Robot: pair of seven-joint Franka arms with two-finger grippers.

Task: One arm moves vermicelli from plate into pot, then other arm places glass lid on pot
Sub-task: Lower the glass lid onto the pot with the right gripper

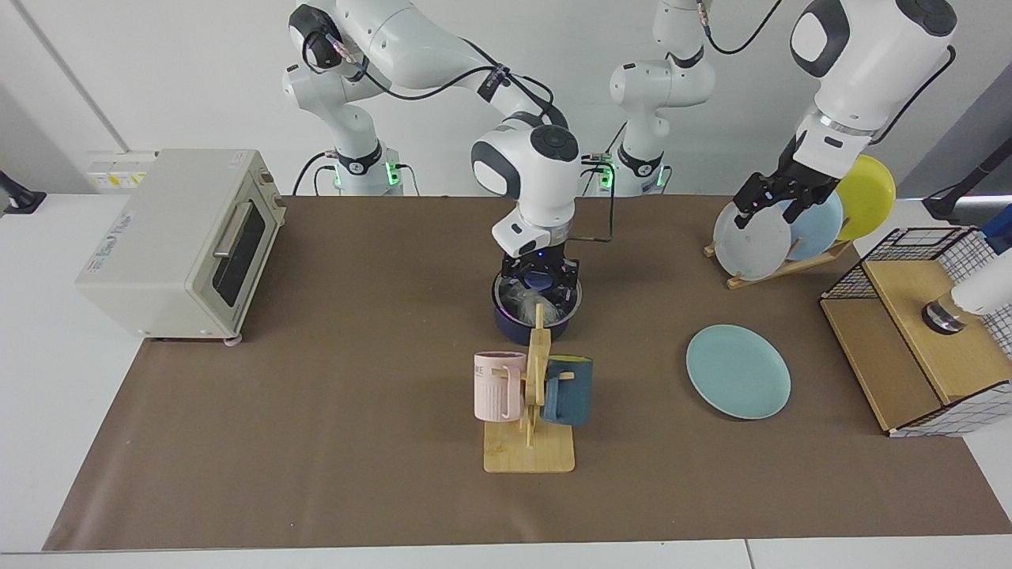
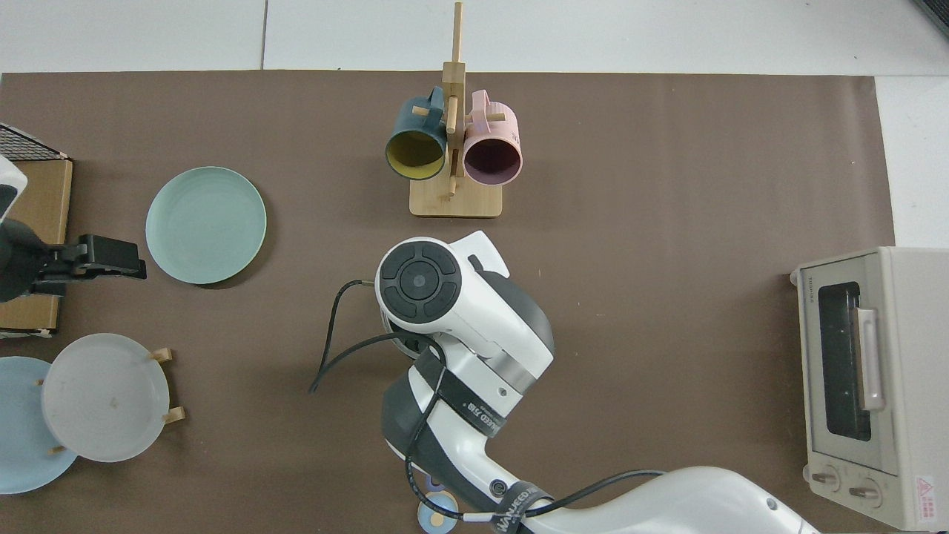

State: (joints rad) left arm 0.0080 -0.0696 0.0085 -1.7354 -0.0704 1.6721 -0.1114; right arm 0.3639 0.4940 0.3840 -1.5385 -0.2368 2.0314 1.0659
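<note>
The right arm bends down from the facing view's left, its right gripper [image 1: 539, 278] clasping the blue knob of the glass lid [image 1: 538, 286] on the pot [image 1: 536, 316], vermicelli [image 1: 520, 298] showing through the glass. From above, that arm's wrist hides all of this. The left gripper [image 1: 771, 197] waits spread above the plate rack [image 1: 779, 265], the plate [image 1: 738, 371] bare on the worktop [image 1: 316, 395].
</note>
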